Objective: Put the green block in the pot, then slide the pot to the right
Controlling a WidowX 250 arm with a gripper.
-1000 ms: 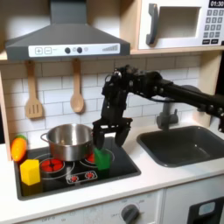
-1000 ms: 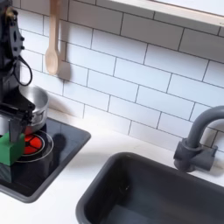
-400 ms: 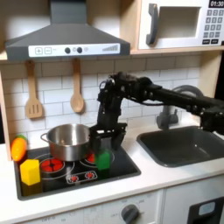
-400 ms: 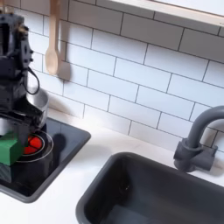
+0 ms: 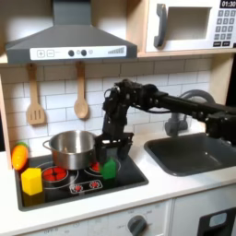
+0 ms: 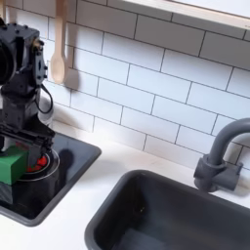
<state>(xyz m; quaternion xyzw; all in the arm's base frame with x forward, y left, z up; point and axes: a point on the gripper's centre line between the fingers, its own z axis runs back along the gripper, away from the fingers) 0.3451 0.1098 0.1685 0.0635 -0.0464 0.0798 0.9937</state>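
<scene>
Toy kitchen, black hob (image 5: 83, 189) on white desk. Small bright green cube block (image 5: 109, 169) sits on hob at 4 o'clock of round shiny silver pot (image 5: 73, 147), just beside it. Black gripper (image 5: 110, 157) is down over block, jaws open astride it; grip unclear.

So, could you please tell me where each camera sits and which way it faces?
First exterior view: in front of the toy kitchen, facing the tiled wall; part of the arm shows, gripper over the green block.
Second exterior view: close over the sink, facing the wall; gripper at its left.
Both show the gripper, block, stove.
</scene>
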